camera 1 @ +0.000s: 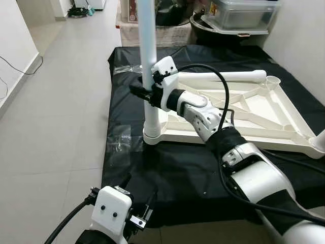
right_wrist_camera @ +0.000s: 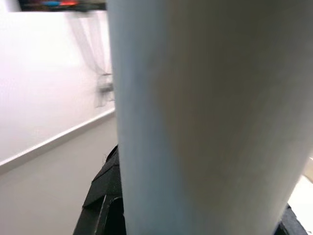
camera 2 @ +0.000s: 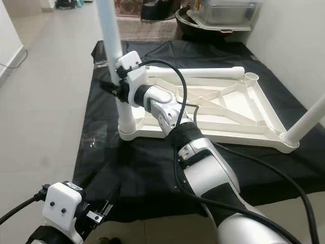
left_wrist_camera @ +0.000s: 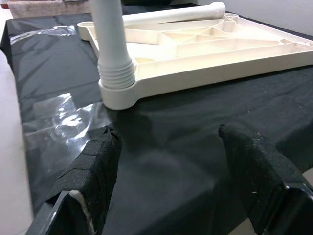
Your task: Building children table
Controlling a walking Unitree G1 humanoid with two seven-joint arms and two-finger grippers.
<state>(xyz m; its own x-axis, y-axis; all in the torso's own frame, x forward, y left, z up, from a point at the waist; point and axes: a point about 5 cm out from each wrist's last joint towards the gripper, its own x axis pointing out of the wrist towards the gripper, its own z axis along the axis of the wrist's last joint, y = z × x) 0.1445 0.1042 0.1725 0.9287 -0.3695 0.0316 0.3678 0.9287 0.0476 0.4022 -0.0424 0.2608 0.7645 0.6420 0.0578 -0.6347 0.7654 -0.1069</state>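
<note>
A white children's table top (camera 1: 244, 109) lies upside down on a black sheet (camera 1: 167, 168). One white leg (camera 1: 147, 30) stands upright in its near left corner socket (left_wrist_camera: 117, 93). My right gripper (camera 1: 141, 93) is shut on that leg a little above the socket; the right wrist view has the leg (right_wrist_camera: 205, 117) close up between the black fingers (right_wrist_camera: 102, 200). A second leg (camera 1: 223, 77) lies along the far edge. A third leg (camera 2: 307, 122) leans up from the near right corner. My left gripper (left_wrist_camera: 166, 132) hangs open, low over the sheet's front edge.
Crumpled clear plastic wrap (camera 1: 122, 137) lies on the sheet left of the socket. Grey tiled floor (camera 1: 56, 127) stretches to the left. A clear storage bin (camera 1: 244, 12) and a dark tub stand behind the sheet. A white wall (camera 2: 299, 35) runs along the right.
</note>
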